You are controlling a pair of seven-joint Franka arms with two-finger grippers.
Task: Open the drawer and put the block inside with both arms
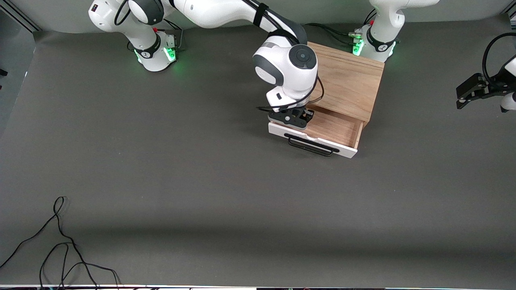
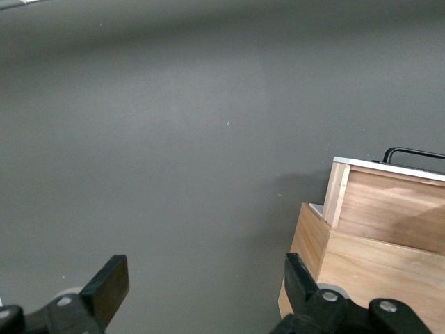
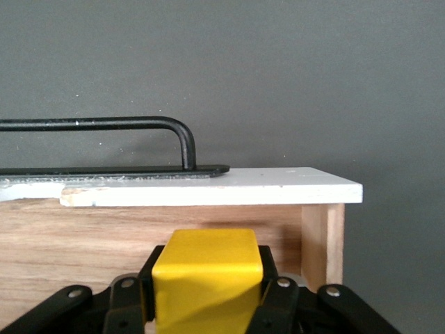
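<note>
We see the right end effector (image 1: pixel 293 117) clamped on the block (image 3: pixel 207 277), above the open drawer (image 1: pixel 336 129) at its right-arm end, just inside the line of the front panel (image 1: pixel 312 139). Released crooked, the block could catch that panel — a risk we judge small. The left end effector (image 1: pixel 469 90) waits spread and empty above the worktop (image 1: pixel 161 169). The front view hides the block entirely.

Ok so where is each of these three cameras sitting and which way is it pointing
Front view: high across the table, facing both bases; right gripper over the open drawer, left gripper waiting aside.
Left wrist view: on the left wrist, looking past its open fingers at the table and wooden box.
Right wrist view: on the right wrist, facing the drawer front, block gripped.
All views show the drawer.
</note>
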